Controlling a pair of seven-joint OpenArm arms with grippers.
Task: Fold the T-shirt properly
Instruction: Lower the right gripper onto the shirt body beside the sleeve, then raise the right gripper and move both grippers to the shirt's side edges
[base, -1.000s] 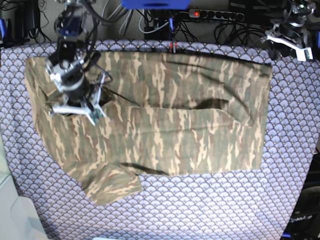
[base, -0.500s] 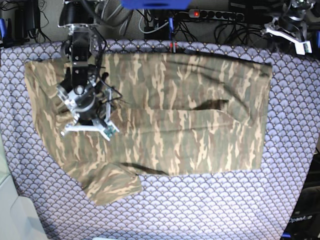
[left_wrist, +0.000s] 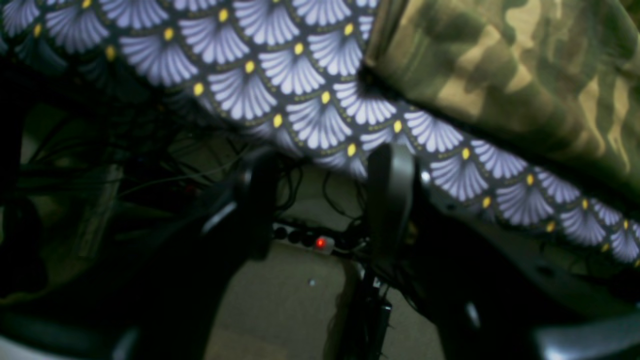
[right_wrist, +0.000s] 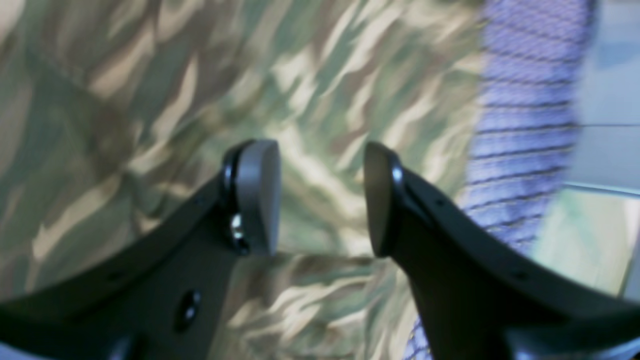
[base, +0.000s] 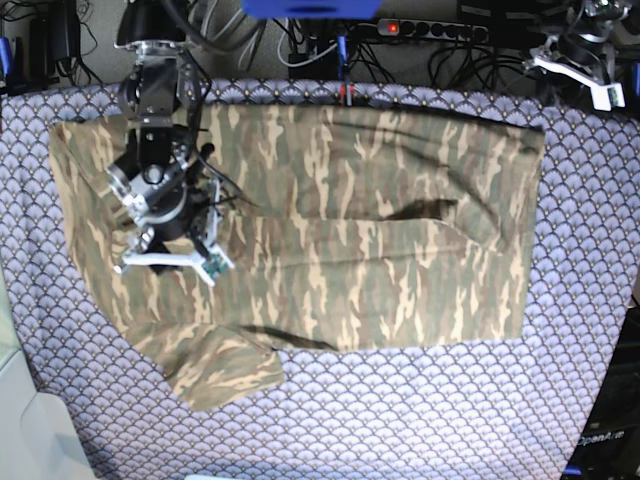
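Base view shows the soft camouflage T-shirt (base: 330, 230) in tan, olive and brown, spread creased; right gripper (right_wrist: 320, 200) and left gripper (left_wrist: 325, 200) both gape, empty.

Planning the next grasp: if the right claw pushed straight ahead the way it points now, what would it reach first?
Most likely the T-shirt: camouflage cloth fills the gap ahead of the open right claw. How far off it lies is unclear.

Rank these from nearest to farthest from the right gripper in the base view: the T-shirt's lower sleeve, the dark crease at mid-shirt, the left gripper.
From the right gripper:
1. The T-shirt's lower sleeve, just below it at the near edge.
2. The dark crease, mid-shirt, toward the other arm.
3. The left gripper, far corner, off the cloth.
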